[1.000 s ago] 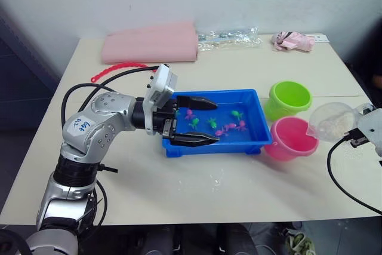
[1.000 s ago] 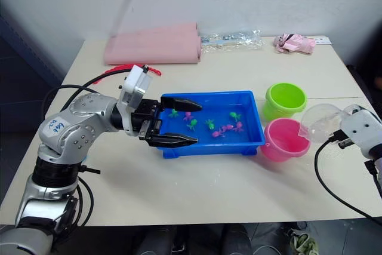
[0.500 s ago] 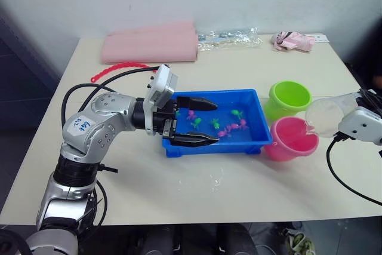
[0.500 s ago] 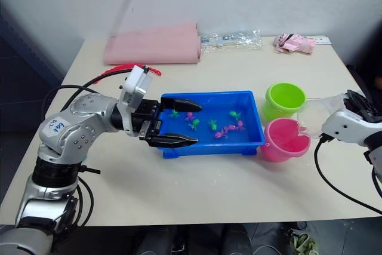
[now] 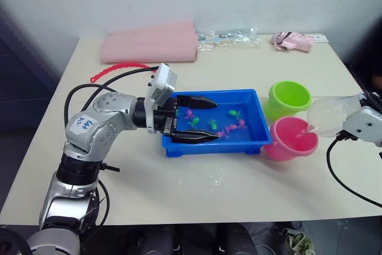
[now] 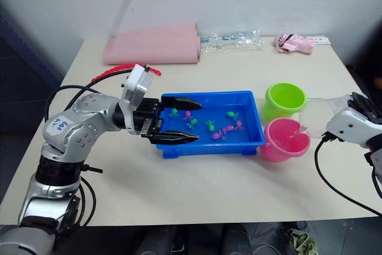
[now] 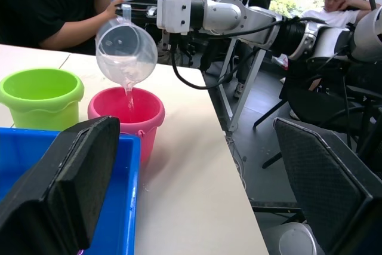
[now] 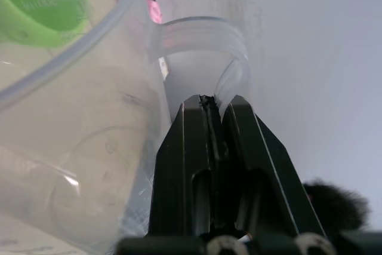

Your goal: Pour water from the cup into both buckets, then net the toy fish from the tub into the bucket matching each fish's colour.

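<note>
My right gripper (image 8: 216,103) is shut on the handle of the clear cup (image 5: 327,116). The cup is tilted over the pink bucket (image 5: 291,138), and a thin stream of water (image 7: 129,95) falls from it into that bucket. The lime green bucket (image 5: 289,98) stands just behind the pink one. The blue tub (image 5: 215,147) lies left of the buckets and holds several toy fish in water, some pink (image 5: 230,127) and some green (image 5: 210,123). My left gripper (image 5: 216,121) is open, its two fingers spread over the tub's left half and holding nothing.
A folded pink cloth (image 5: 152,43), a red beaded strip (image 5: 116,70), a clear plastic bag (image 5: 230,38) and a crumpled pink item (image 5: 292,40) lie along the table's far side. The table edge runs just right of the buckets. People sit beyond it in the left wrist view.
The right gripper has turned the cup and raised it slightly at the pink bucket's rim. The left arm has shifted slightly; its fingers stay open over the tub.
</note>
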### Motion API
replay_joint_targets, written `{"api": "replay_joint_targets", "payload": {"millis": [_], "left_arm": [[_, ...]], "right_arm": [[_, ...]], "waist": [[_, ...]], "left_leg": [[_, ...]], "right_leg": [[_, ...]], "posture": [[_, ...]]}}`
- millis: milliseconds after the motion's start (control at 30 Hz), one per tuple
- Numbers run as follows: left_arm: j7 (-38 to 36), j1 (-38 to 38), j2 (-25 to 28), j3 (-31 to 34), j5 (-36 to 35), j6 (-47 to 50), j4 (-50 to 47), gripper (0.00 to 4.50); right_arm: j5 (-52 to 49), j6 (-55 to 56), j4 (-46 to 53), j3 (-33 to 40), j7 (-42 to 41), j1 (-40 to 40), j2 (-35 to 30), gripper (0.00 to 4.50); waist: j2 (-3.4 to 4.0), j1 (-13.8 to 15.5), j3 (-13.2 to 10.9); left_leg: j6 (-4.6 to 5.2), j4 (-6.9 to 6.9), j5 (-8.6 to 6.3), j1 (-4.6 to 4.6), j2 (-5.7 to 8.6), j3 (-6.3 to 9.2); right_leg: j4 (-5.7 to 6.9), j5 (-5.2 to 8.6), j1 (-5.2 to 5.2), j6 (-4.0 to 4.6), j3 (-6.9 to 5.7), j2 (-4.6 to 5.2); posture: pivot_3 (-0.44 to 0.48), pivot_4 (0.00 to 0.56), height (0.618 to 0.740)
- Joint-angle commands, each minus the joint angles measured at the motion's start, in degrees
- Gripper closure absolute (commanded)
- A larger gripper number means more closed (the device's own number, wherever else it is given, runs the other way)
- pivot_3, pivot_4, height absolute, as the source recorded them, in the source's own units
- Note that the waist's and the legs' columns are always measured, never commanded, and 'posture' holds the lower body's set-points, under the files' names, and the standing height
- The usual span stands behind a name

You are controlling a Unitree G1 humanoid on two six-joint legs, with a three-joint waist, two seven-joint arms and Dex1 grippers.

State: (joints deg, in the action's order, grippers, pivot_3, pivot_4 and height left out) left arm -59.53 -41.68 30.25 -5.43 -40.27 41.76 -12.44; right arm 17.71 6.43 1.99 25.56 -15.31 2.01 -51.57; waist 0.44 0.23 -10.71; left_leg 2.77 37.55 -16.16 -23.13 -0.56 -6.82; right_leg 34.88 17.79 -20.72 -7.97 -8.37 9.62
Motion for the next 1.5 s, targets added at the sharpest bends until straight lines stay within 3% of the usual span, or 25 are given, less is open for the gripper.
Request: {"api": "replay_joint_targets", "payload": {"millis": [33, 233, 433, 633, 933, 1500], "left_arm": [[0.36, -1.86, -0.67, 1.48, -0.33, -0.58, 0.83, 0.0], [3.13, -3.46, -2.25, 2.08, 0.51, -0.09, 3.66, 0.0], [4.62, -4.71, -3.3, 1.96, 2.12, -0.82, 5.52, 0.0], [5.78, -5.74, -4.44, 2.19, 3.18, -1.41, 7.03, 0.0], [6.53, -4.68, -4.19, 2.75, 2.81, -1.26, 4.94, 0.0], [8.25, -2.89, -4.87, 3.69, 2.58, -1.67, 2.87, 0.0]], "right_arm": [[-9.28, -7.39, 2.66, 4.48, -2.95, -2.14, 3.17, 4.46], [-20.49, -23.5, 3.57, 8.01, -3.79, -8.71, 8.39, 4.46], [-19.86, -28.1, -3.19, 4.09, -0.18, -19.74, 7.21, 4.46], [-12.27, -22.05, -17.25, -4.89, 5.55, -30.97, 5.12, 4.46], [5.51, -7.07, -33.14, -23.25, 11.99, -41.27, -2.07, 4.46], [27.0, 10.98, -43.95, -41.58, 19.53, -54.12, -8.53, 4.46]], "waist": [[0.0, -0.01, 0.0], [0.01, -0.08, 0.01], [0.02, -0.29, 0.01], [0.02, -0.26, 0.01], [0.02, -0.56, 0.01], [0.01, -0.72, 0.0]], "left_leg": [[0.0, 0.01, 0.0, 0.0, 0.0, 0.0], [0.0, 0.15, 0.0, -0.02, -0.01, 0.04], [0.0, 0.16, 0.0, -0.02, -0.02, 0.02], [0.0, 0.16, 0.0, -0.09, 0.0, -0.06], [0.0, 0.02, 0.0, -0.23, 0.0, -0.34], [0.0, 0.01, 0.0, -0.23, -0.04, -0.58]], "right_leg": [[0.01, 0.0, 0.01, 0.0, 0.0, 0.0], [0.14, 0.0, 0.02, 0.0, -0.01, 0.0], [0.19, 0.0, -0.03, 0.01, 0.01, -0.01], [0.21, 0.0, -0.14, 0.02, 0.06, 0.0], [0.27, 0.0, -0.54, 0.01, 0.31, 0.0], [0.41, 0.0, -0.77, 0.02, 0.61, -0.01]], "posture": [[0.0, 0.15, 0.738], [0.0, 0.15, 0.738], [0.0, 0.15, 0.738], [0.0, 0.15, 0.738], [0.0, 0.15, 0.738], [0.0, 0.15, 0.738]]}}
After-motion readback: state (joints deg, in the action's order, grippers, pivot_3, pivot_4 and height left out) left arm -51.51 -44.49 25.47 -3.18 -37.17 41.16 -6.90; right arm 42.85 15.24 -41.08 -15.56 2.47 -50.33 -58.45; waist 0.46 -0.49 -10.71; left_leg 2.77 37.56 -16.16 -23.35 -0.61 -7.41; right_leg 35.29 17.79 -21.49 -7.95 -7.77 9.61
